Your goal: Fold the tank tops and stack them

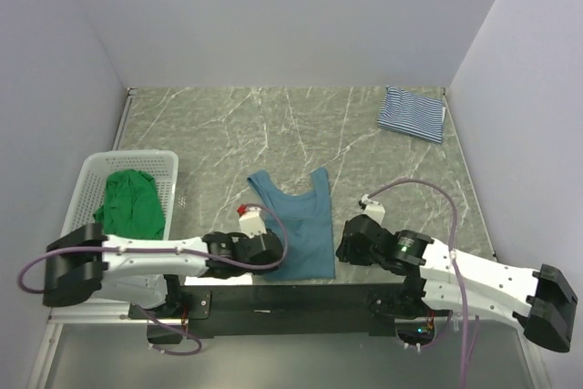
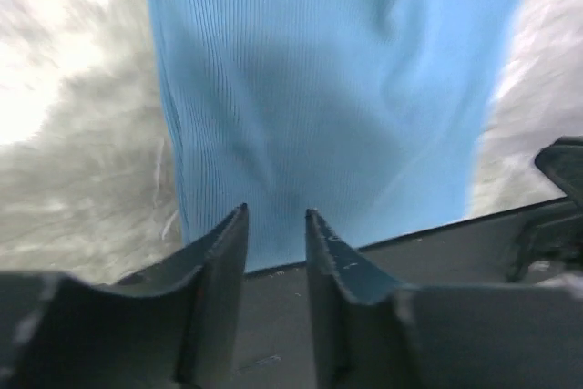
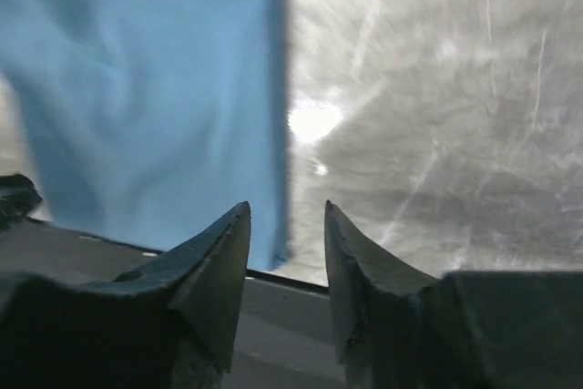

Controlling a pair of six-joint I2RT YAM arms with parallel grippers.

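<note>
The teal-blue tank top (image 1: 296,225) lies flat on the marble-veined tabletop (image 1: 219,125), long axis running away from the arms, hem nearest. The left tool (image 2: 276,218) sits just short of the hem, the right tool (image 3: 287,211) at its right edge; both part open, holding nothing. Fine ribbed knit, limp. The striped top (image 1: 412,114) lies folded far right; the green top (image 1: 132,202) is bunched in the mesh basket (image 1: 86,170)
</note>
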